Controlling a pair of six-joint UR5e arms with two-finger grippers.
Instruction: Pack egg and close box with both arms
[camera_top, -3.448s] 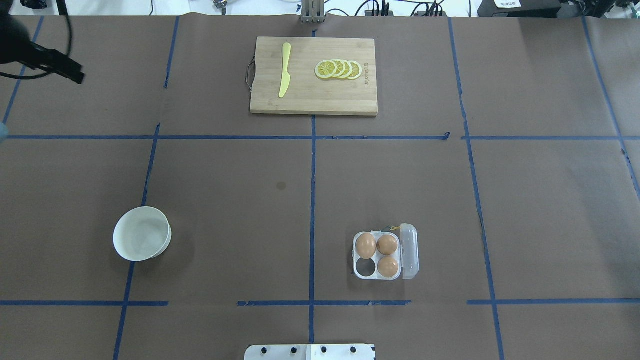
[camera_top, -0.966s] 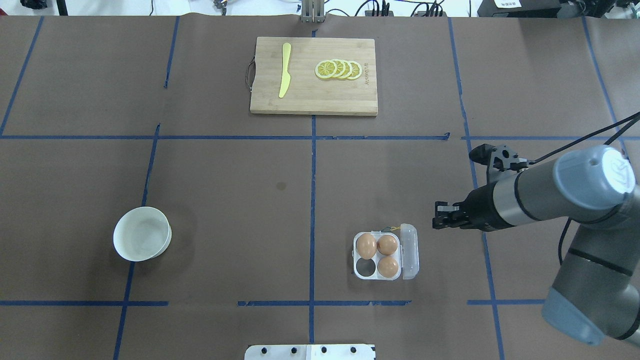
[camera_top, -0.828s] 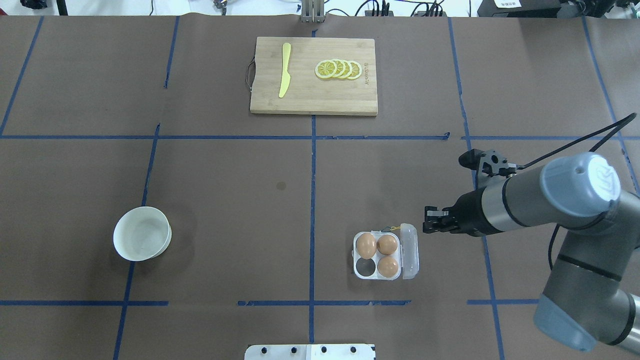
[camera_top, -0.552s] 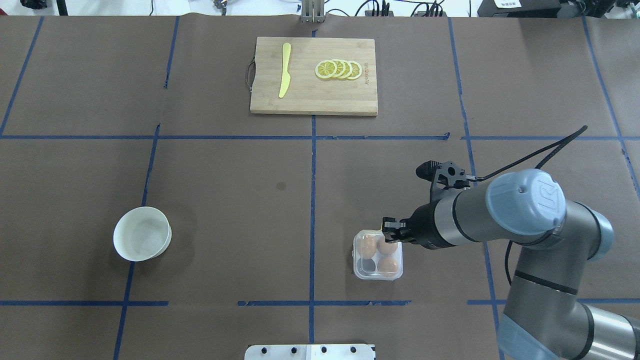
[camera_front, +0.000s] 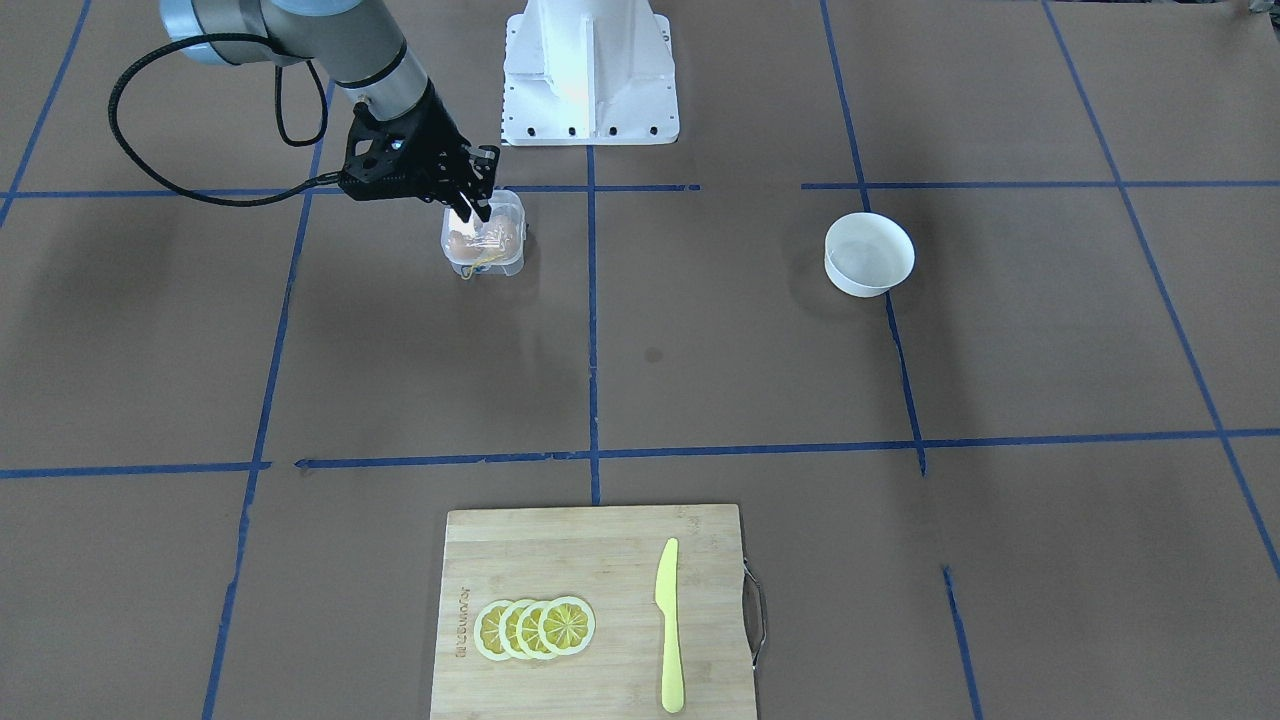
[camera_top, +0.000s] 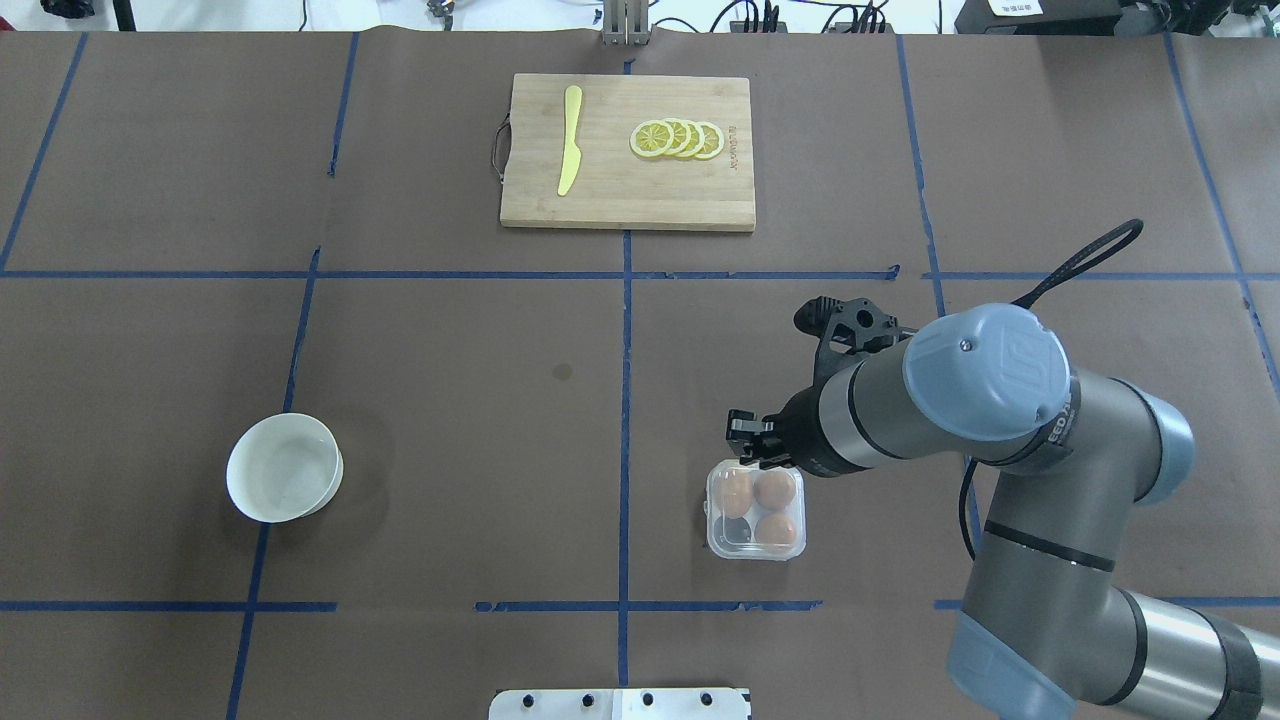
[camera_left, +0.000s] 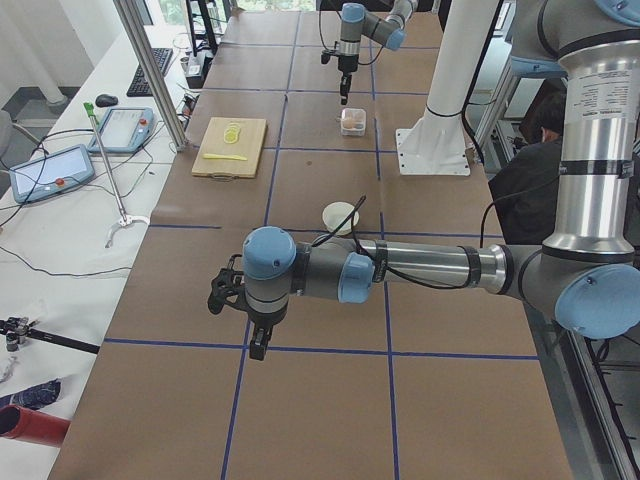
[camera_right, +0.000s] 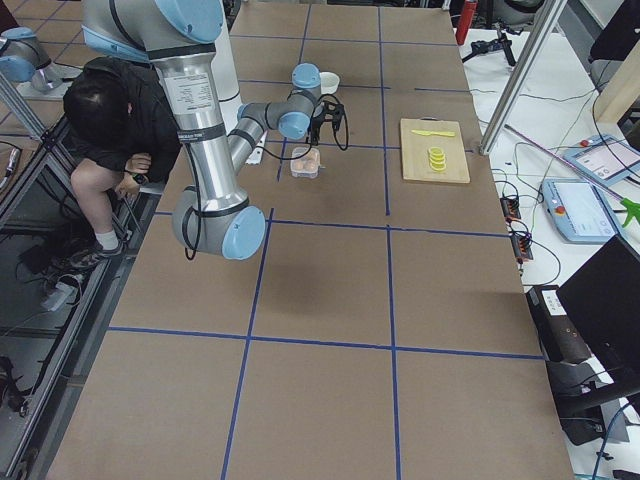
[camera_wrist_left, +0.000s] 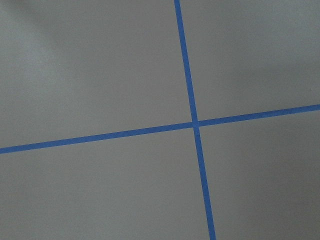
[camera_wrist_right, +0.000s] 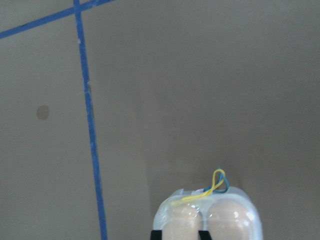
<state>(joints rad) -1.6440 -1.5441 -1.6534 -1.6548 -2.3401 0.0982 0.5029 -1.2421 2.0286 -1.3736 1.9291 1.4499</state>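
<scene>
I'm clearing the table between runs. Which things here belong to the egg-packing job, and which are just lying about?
Part of the job: the box, the three eggs in it, the right gripper at it.
Just lying about: the white bowl, the cutting board, the yellow knife, the lemon slices.

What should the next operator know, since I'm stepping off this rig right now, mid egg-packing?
Right gripper: nearly closed, holding nothing, at the box's far edge; contact unclear.
Left gripper: out on the robot's left side, far from the box; open or shut cannot be told.
Box: lid down over three eggs, one cell empty. No loose egg in view; the bowl looks empty.
Done: lid folded over.
Left: confirm it is latched, which the views do not show.
</scene>
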